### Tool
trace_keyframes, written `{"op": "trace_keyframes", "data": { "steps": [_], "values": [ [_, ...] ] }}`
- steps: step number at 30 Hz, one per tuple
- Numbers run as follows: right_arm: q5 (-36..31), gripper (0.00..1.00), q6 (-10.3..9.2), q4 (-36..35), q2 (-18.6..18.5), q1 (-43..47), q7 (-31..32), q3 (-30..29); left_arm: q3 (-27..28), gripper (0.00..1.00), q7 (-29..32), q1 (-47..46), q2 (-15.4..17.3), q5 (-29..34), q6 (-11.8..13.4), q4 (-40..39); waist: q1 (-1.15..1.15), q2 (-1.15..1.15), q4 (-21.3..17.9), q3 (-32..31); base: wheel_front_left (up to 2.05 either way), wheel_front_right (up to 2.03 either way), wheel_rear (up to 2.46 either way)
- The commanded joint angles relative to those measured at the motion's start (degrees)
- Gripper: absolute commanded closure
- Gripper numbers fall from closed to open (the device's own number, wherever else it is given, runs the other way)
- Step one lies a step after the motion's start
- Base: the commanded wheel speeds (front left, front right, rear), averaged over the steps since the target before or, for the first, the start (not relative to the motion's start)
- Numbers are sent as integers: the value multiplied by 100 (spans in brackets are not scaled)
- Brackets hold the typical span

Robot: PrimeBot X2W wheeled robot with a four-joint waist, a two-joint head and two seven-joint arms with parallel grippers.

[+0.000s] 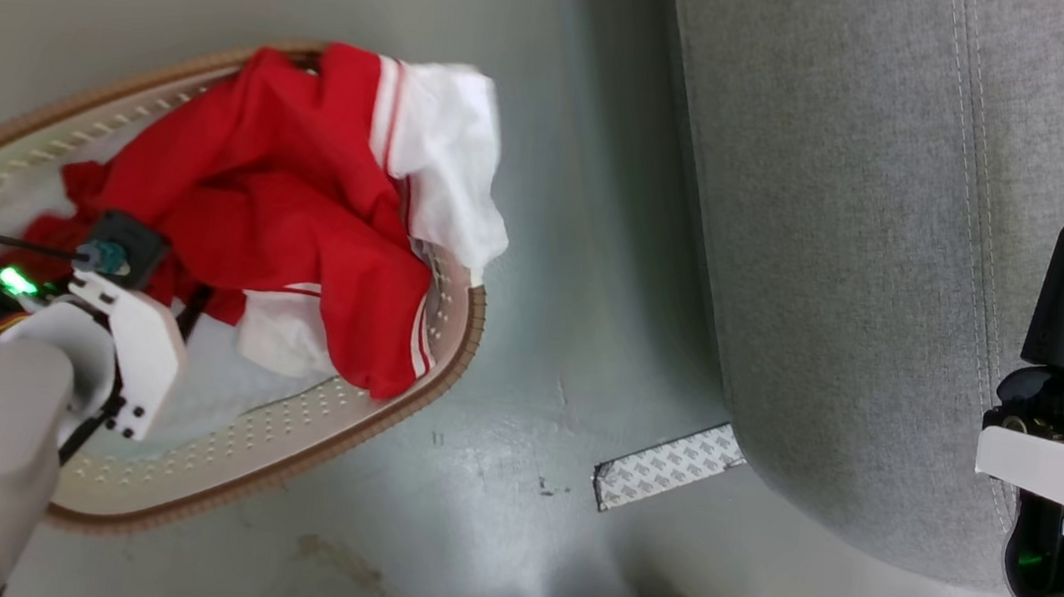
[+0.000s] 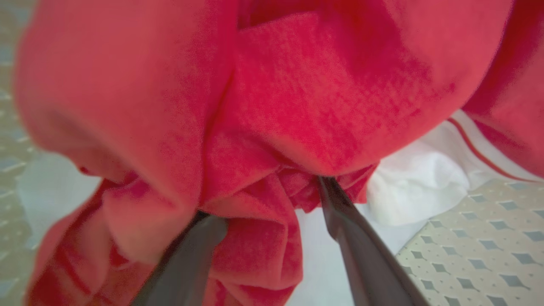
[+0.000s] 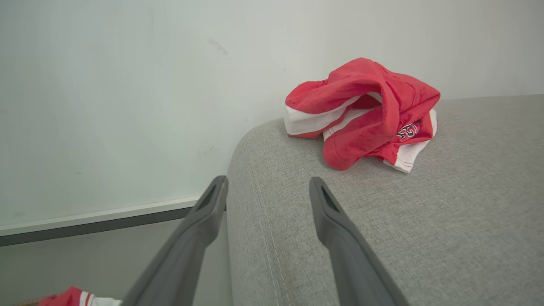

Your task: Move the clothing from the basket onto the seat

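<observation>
Closest in, the left gripper (image 2: pixel 263 197) is down inside the laundry basket (image 1: pixel 277 469), its pale forearm reaching in from the lower left of the head view. In the left wrist view its two dark fingers (image 2: pixel 361 255) stand spread apart, not clenched. A bunch of red fabric sits between them and their tips are buried in the folds. That fabric is part of the clothing (image 1: pixel 287 184), a heap of bright red garments with white panels and thin striped trim. The heap fills much of the basket, and a white part of it drapes over the far brown rim. Beside the red cloth, the basket's pale bottom and perforated wall show in the left wrist view

The right gripper (image 3: pixel 267 187) is released and holds nothing, its fingers parted above the rounded padded edge of the seat (image 1: pixel 841 272). In the head view it rises at the lower right, over the grey upholstery. The basket stands on a grey-green floor (image 1: pixel 548 241), apart from the seat, and a strip of patterned tape (image 1: pixel 668 466) lies on the floor at the seat's base

Farther off, a crumpled red garment with lettering (image 3: pixel 365 110) lies on top of the seat near its far edge, showing white panels. Behind it is a plain pale wall (image 3: pixel 127 85) with a dark baseboard (image 3: pixel 97 225)
</observation>
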Motion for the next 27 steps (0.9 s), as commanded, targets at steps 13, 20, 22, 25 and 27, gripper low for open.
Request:
{"op": "trace_keyframes", "data": {
  "steps": [13,20,22,25,27],
  "values": [
    [-18,0,-13,117,11,-64,4,-29,-544,100,-235,-238,-192,-300,4,431,-1,0,-13,-173,0,0,0],
    [-283,0,-13,248,7,-2,4,-88,-729,100,-648,11,-582,-598,4,477,-1,0,218,-892,0,0,0],
    [-381,0,-13,296,8,48,4,-111,-779,100,-770,120,-734,-682,4,456,-1,0,319,-1222,0,0,0],
    [-570,0,-13,407,6,165,4,-125,-823,100,-943,295,-955,-858,4,363,-1,0,488,-1770,0,0,0],
    [-693,0,-13,495,6,234,4,-123,-844,100,-1002,439,-1094,-959,4,263,-1,0,616,-2149,0,0,0]
  ]
}}
